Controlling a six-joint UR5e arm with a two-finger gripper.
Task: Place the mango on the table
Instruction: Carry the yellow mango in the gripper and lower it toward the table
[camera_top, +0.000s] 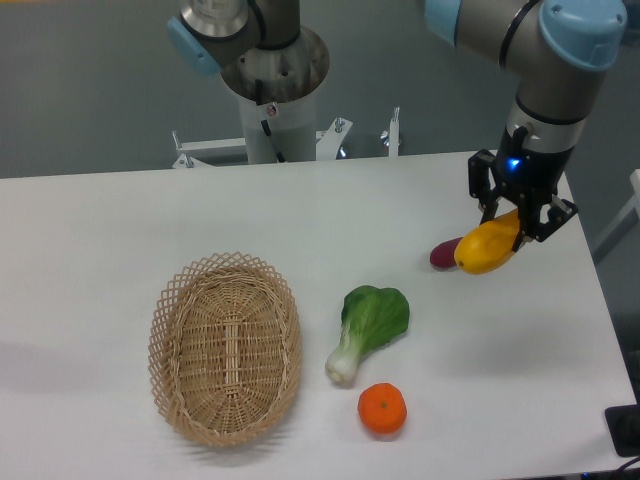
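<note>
One fruit is off the bench (150, 210) at this moment: the mango (487, 248), which you see at the right of the frame, held by the gripper (520, 215). The jaws are closed on its upper end, and the rest of the fruit hangs out toward the lower left, tilted. I think it is gripped at one end because the long body then stays free below the jaws and can meet the surface first.

Just beside the mango in the frame, on its left, lies the sweet potato (443, 252); part of it is hidden behind the fruit, but they do not touch. The mango is well above the bench and does not rest on it.

Lower in the frame, well apart from the arm, you have the bok choy (368, 328), the tangerine (382, 409) and, at lower left, the wicker basket (226, 347), which holds nothing.

My judgement: the task is near its end, and only the lowering and the release remain. Take care that the mango does not roll against the sweet potato when the jaws open.
</note>
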